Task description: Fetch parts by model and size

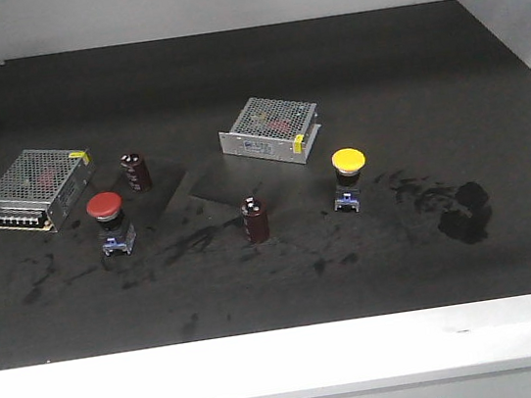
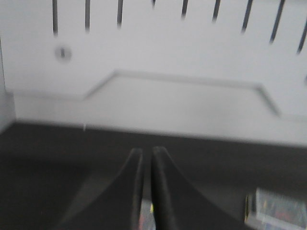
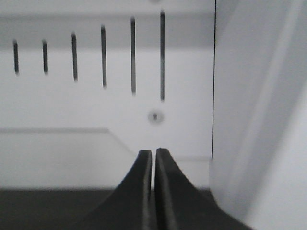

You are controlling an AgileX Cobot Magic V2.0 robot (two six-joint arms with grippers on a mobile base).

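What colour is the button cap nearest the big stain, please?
The cap is yellow, clearest in the front view.

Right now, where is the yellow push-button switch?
Front view: the yellow push-button switch stands right of centre, just in front of the right-hand power supply box, a maroon capacitor on its left.

Red-cap switch [image 1: 109,223]: small mushroom-head push-button, round red cap on top, black body, blue-grey base; stands upright on dark bench [image 1: 228,75], cap up; left of bench middle, about 9 o'clock in front view

Yellow-cap switch [image 1: 349,179]: same build, round yellow cap, black body, blue-grey base; upright, cap up; right of bench middle, about 3 o'clock, slightly farther back than red one

Two switches well apart, yellow at roughly 3 o'clock from red; each stands free on own base
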